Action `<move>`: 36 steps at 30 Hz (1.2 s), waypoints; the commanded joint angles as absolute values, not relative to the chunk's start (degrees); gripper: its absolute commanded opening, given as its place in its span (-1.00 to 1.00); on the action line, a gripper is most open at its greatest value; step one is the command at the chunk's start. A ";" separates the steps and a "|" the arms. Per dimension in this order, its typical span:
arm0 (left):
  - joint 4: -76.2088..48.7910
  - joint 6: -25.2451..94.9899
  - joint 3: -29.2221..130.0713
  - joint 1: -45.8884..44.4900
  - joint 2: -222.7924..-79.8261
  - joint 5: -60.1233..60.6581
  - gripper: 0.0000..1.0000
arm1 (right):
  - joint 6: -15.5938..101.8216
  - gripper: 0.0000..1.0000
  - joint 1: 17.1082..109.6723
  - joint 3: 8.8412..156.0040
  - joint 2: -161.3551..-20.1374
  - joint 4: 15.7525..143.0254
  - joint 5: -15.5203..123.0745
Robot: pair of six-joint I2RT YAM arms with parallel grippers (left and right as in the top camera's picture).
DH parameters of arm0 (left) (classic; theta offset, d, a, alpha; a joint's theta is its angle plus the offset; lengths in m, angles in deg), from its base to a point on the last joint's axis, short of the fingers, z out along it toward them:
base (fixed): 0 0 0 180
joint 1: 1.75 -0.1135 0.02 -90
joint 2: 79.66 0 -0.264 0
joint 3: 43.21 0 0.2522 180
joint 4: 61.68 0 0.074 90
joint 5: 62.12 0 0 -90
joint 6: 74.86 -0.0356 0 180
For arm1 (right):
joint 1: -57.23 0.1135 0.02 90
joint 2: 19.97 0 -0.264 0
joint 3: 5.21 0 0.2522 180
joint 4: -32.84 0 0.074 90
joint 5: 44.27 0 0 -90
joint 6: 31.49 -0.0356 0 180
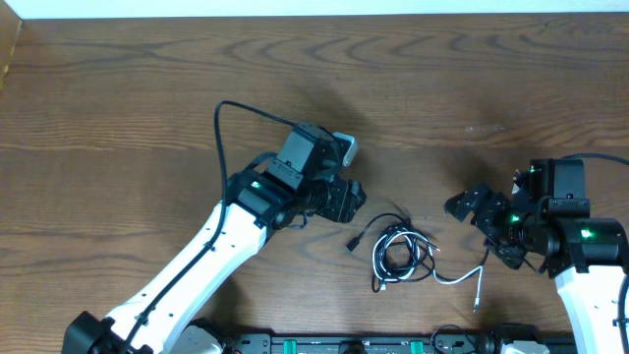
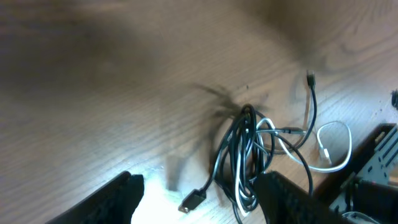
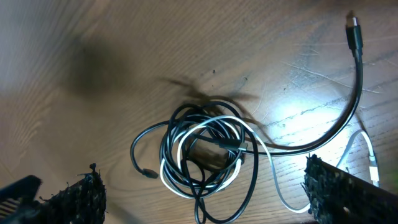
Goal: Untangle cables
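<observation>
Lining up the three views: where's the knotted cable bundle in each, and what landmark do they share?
Overhead: the cable bundle sits in the lower third, a little right of centre.
Left wrist: the bundle is right of centre, running into the lower half.
Right wrist: the bundle is at centre, in the lower half.
Shared landmark: the white cable, its tail trailing out of the bundle.
</observation>
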State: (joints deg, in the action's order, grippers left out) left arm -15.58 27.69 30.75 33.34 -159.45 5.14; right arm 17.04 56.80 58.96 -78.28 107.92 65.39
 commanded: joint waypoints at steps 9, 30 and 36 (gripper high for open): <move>-16.08 25.05 30.75 40.77 -165.18 5.78 0.33 | 16.99 0.98 56.56 59.37 -77.73 107.27 65.15; -18.46 25.14 30.75 43.11 -174.51 8.03 -0.46 | 16.99 0.99 56.56 59.37 -77.73 107.27 65.15; -18.70 25.09 30.78 43.07 -174.51 8.05 -0.48 | 16.99 0.99 56.56 59.37 -77.73 107.27 65.15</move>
State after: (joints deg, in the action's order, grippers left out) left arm -18.40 25.59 30.75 43.00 -174.29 7.46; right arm 17.04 56.80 58.96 -78.28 107.25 65.39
